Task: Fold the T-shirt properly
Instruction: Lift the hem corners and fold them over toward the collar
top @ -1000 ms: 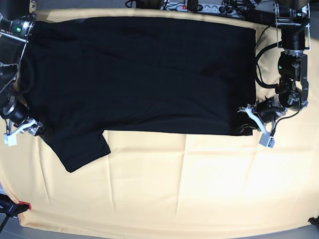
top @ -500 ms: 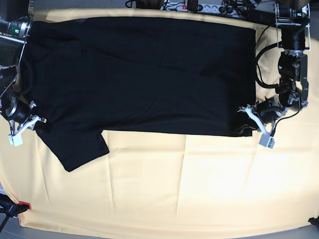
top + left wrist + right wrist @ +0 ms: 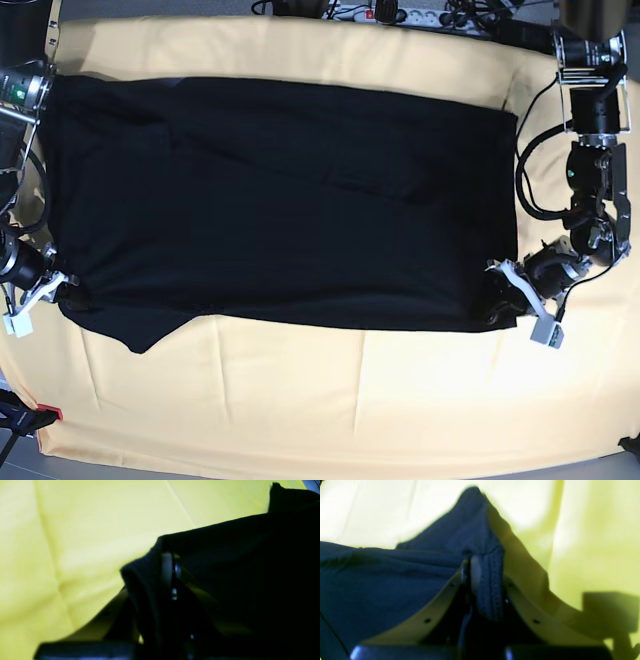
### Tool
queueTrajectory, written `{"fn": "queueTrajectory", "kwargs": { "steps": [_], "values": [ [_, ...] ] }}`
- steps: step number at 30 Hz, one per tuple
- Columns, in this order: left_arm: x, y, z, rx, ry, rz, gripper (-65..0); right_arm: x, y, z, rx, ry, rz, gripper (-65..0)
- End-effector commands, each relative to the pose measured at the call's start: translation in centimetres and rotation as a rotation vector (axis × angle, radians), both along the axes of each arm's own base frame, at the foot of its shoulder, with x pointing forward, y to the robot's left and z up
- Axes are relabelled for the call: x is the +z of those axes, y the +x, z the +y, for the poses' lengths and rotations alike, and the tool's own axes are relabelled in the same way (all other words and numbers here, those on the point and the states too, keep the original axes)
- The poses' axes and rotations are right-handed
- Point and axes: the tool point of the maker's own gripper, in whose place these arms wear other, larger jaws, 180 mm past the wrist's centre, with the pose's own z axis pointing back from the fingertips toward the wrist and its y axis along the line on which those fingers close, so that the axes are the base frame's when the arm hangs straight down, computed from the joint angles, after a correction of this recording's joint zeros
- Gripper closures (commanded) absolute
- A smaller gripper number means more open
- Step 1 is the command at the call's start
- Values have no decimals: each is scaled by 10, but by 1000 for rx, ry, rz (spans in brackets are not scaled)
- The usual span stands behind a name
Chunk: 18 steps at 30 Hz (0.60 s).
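Observation:
The black T-shirt [image 3: 280, 200] lies spread across the pale yellow cloth [image 3: 330, 400], plain side up. My left gripper [image 3: 505, 300] is at the shirt's lower right corner and is shut on its edge; in the left wrist view the black fabric [image 3: 225, 580] wraps over the fingers [image 3: 170, 575]. My right gripper [image 3: 50, 290] is at the shirt's lower left corner, shut on a stitched hem [image 3: 490, 580] that shows pinched between the fingers [image 3: 472, 575] in the right wrist view. A sleeve tip [image 3: 140, 340] hangs below the left corner.
A power strip and cables [image 3: 400, 15] lie along the far edge. A red-and-black object [image 3: 30, 415] sits at the near left corner. The arms' bodies stand at the far left [image 3: 20, 90] and far right [image 3: 590, 100].
Both grippers have moved toward the near edge, dragging the shirt's near hem with them. The whole shirt has slid nearer, uncovering yellow cloth at the far edge. The sleeve now sticks out less.

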Motion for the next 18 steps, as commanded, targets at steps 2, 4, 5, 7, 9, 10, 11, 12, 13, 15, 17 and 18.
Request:
{"fn": "queueTrajectory", "kwargs": {
  "steps": [2, 4, 5, 7, 9, 10, 11, 12, 13, 15, 17, 18],
  "values": [
    [33, 14, 8, 19, 0, -102, 0, 30, 15, -15, -31, -27, -97, 0],
    [37, 17, 9, 24, 0, -126, 0, 32, 18, -17, -41, -42, -120, 0],
    [40, 18, 9, 27, -5, -137, 0, 32, 18, -18, -43, -51, -125, 0],
    [44, 19, 9, 33, -16, -160, 0, 33, 20, -17, -44, -57, -135, 0],
    [47, 21, 11, 40, -1, -182, 0, 36, 23, -15, -34, -62, -139, 0],
    [48, 22, 12, 44, 9, -193, 0, 38, 25, -13, -26, -65, -142, 0],
    [50, 24, 13, 45, 16, -201, 0, 41, 29, -10, -19, -69, -149, 0],
    [52, 26, 14, 47, 24, -206, 0, 46, 32, -8, -9, -74, -156, 0],
    [55, 28, 14, 47, 30, -213, 0, 50, 37, -5, 1, -80, -164, 0],
    [61, 31, 14, 46, 32, -222, 0, 55, 43, -1, 24, -115, -165, 0],
    [62, 31, 13, 38, 35, -215, 0, 57, 47, 3, 50, -151, -156, 0],
    [62, 29, 9, 11, 27, -212, 0, 56, 47, 5, 60, -158, -148, 0]
  ]
}}
